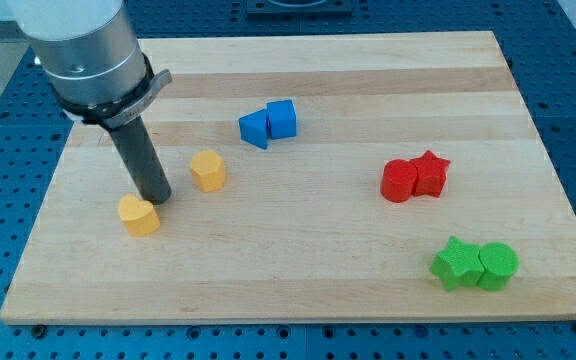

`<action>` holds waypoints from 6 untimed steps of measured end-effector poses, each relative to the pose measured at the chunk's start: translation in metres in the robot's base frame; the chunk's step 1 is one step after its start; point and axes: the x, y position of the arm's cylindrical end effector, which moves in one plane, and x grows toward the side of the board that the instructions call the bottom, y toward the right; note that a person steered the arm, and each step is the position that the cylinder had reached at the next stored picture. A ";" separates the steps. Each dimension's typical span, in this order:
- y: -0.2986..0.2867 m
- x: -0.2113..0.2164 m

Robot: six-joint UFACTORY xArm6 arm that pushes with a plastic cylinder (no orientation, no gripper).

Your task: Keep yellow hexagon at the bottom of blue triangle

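Observation:
The yellow hexagon (pixel 208 170) lies on the wooden board (pixel 298 290), left of centre. The blue triangle (pixel 253 128) lies up and to the right of it, touching a blue cube (pixel 282 118). My tip (pixel 157 199) rests on the board to the left of and slightly below the hexagon, a short gap away. It sits right at the upper right edge of a yellow heart-shaped block (pixel 139 215). The hexagon is lower than the blue triangle and offset to its left.
A red cylinder (pixel 399 181) and a red star (pixel 431 172) touch each other at the right. A green star (pixel 455 264) and a green cylinder (pixel 498 265) sit together at the bottom right. The arm's grey body (pixel 83 50) fills the upper left.

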 end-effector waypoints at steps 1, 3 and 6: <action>0.035 -0.013; 0.094 -0.027; 0.032 -0.031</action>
